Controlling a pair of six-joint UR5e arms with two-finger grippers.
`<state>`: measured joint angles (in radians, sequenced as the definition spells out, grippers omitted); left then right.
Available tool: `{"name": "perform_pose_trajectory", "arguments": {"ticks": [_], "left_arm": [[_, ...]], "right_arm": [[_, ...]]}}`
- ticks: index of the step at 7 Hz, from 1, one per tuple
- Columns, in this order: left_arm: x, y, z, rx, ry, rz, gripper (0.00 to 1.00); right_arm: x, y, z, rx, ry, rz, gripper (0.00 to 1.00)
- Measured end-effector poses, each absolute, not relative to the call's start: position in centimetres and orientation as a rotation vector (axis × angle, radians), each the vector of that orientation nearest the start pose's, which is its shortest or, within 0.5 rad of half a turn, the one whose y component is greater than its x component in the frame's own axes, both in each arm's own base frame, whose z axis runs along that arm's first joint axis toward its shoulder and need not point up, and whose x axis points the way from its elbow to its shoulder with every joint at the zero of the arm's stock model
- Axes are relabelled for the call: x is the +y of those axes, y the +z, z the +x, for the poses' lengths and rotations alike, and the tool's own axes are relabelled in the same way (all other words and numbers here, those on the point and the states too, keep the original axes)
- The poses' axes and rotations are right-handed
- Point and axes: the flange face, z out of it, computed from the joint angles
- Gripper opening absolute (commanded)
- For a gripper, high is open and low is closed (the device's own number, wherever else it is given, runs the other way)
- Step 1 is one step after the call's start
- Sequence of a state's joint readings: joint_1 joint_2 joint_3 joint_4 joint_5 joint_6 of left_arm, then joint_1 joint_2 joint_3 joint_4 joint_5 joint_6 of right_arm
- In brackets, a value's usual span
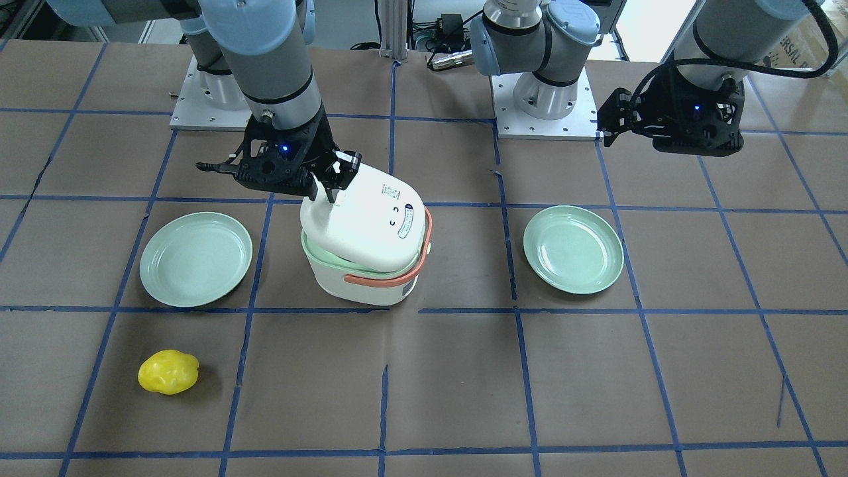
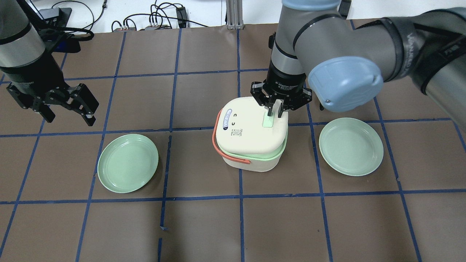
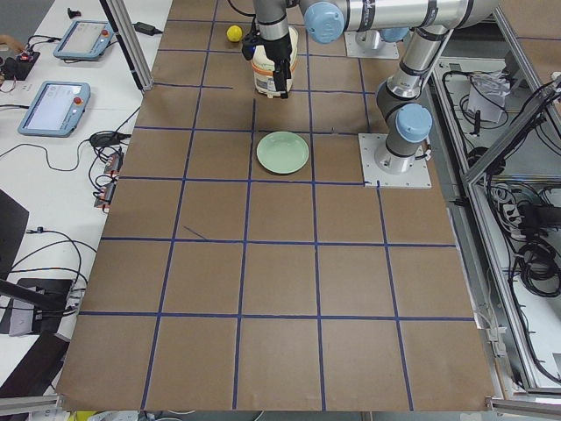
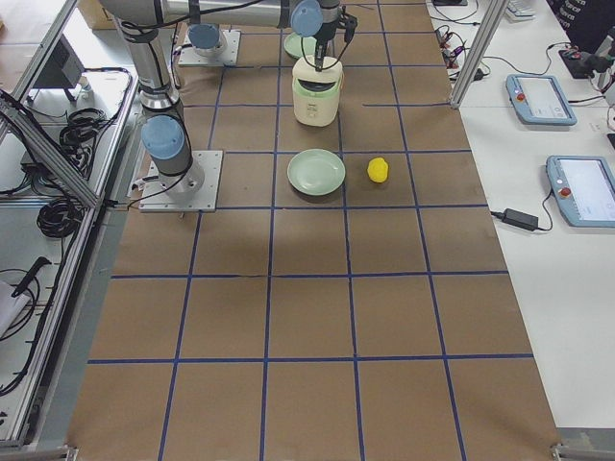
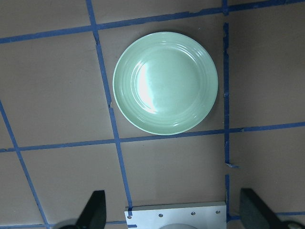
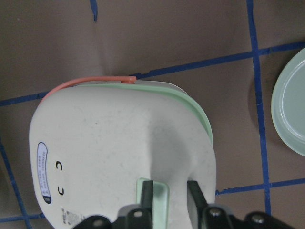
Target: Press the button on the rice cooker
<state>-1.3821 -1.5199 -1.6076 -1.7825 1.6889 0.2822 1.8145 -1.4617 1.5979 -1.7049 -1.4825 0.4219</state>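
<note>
Brown paper counter [image 2: 204, 225] carries a white rice cooker [image 2: 251, 160], its lid [image 2: 247, 134] tilted. My right pincer [image 2: 275, 111], fingers narrowly parted, sits over the mint button [image 2: 268, 122] at the lid's edge. The left pincer [image 2: 69, 116] hangs released, well apart. My worry is that one finger lands off the button, pressing bare lid.

A box [image 1: 795, 50] at the far edge is showing the cut-off letters "ERSAL R". On the cooker lid [image 2: 251, 136], the oval label [image 2: 226, 120] and sticker [image 2: 236, 133] are carrying print too small to read, beside 2 C-shaped marks [image 2: 235, 115].
</note>
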Motion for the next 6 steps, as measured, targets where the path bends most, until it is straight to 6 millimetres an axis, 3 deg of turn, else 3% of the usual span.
{"name": "perform_pose_trajectory", "arguments": {"ticks": [2, 6], "left_arm": [[-46.4, 47.6, -3.5, 3.051, 0.337, 0.161, 1.00], [-46.4, 47.6, -3.5, 3.051, 0.337, 0.161, 1.00]], "right_arm": [[-50.8, 47.7, 26.4, 3.061, -0.083, 0.280, 0.99], [-54.1, 48.8, 22.6, 3.099, -0.144, 0.190, 1.00]]}}
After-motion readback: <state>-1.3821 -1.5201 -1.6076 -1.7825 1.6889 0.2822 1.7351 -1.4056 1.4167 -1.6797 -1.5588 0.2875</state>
